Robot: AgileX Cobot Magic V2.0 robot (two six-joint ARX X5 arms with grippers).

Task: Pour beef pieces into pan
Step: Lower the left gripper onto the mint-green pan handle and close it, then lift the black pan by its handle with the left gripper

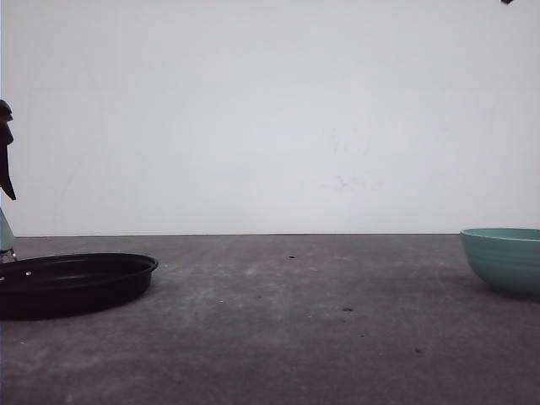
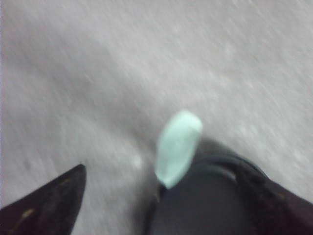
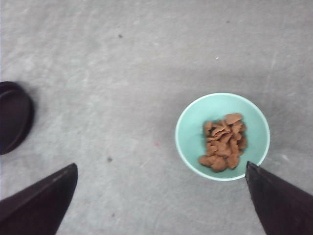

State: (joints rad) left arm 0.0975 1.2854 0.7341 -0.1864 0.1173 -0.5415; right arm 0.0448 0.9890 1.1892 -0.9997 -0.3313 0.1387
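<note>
The black pan [image 1: 76,285] lies on the table at the far left, with a sliver of its mint-green handle [image 1: 5,232] at the frame edge. The left wrist view is blurred: my left gripper [image 2: 164,169] is open above the handle [image 2: 178,144], where it meets the pan [image 2: 210,200]. The beef pieces [image 3: 224,142] are heaped in a ribbed teal bowl [image 3: 193,129], which stands at the far right [image 1: 506,257]. My right gripper [image 3: 161,166] hangs open high above the table, and one fingertip [image 3: 254,174] overlaps the bowl's rim in the picture.
The grey table runs bare between pan and bowl, marked with a few dark specks. A white wall stands behind it. A dark part of my left arm [image 1: 6,156] hangs at the left edge above the pan. The pan's edge [image 3: 13,120] also appears in the right wrist view.
</note>
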